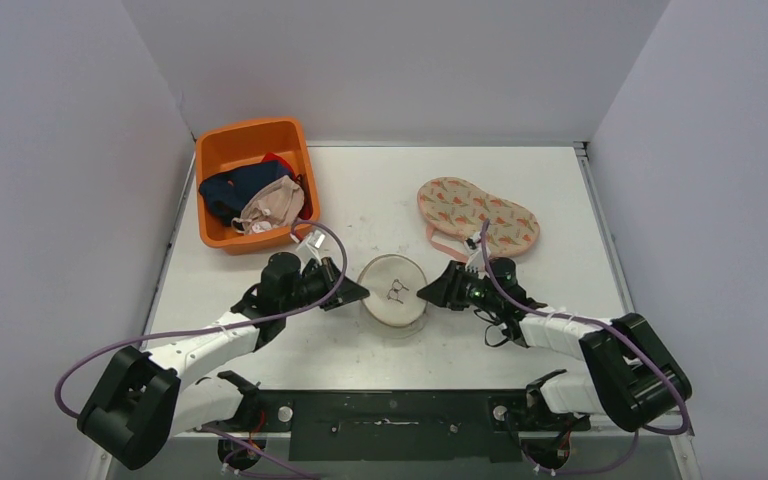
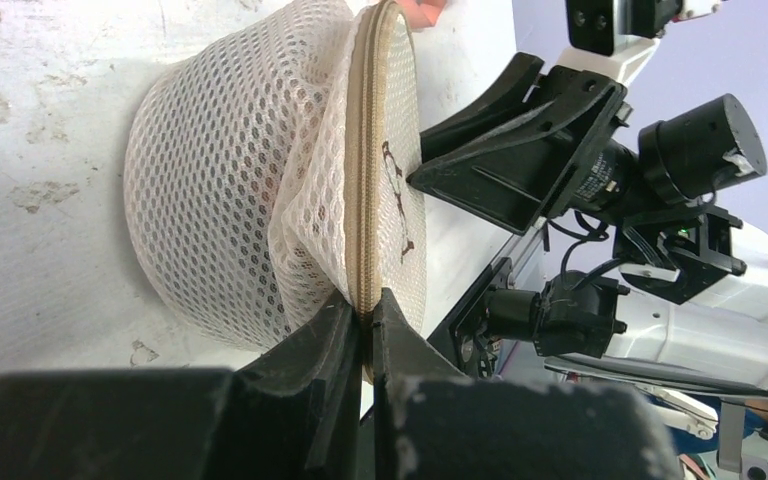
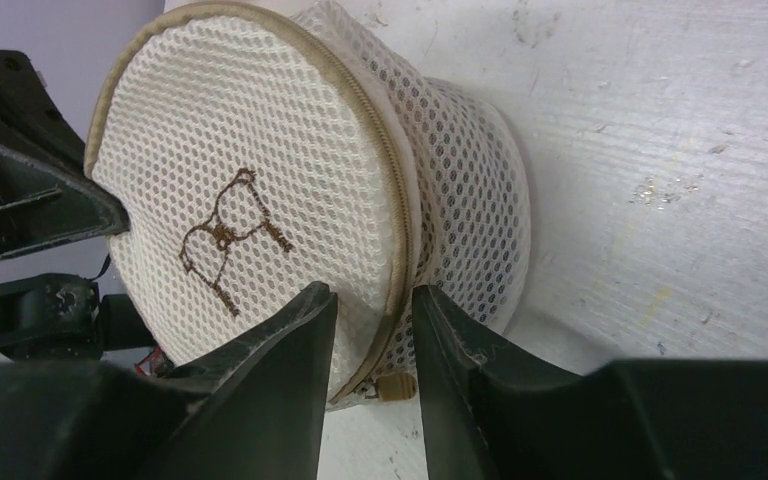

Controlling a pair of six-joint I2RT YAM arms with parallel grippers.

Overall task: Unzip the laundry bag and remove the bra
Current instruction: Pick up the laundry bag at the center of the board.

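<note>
With the laundry bag [image 1: 392, 292] sitting in the middle of the desk [image 1: 380, 190], its zip rim [image 2: 365, 200] clamped in the left tool [image 2: 365, 312], the right tool [image 3: 372, 305] straddles that rim, jaws apart, and could easily pinch mesh [image 3: 470, 200] rather than the small zip pull [image 3: 393, 388].

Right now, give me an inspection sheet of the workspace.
Surface: white table, scuffed and stained.
Job's things: mesh laundry bag at centre, zip closed where visible; zipper pull by the right fingers.
Clutter: orange bin far left, holding clothes; patterned bra far right, on the table.
Grippers: left gripper shut on the bag's zip seam; right gripper open, astride the seam.
Cables: purple cables loop off both arms, off the bag.
Surroundings: plain walls on three sides.
</note>
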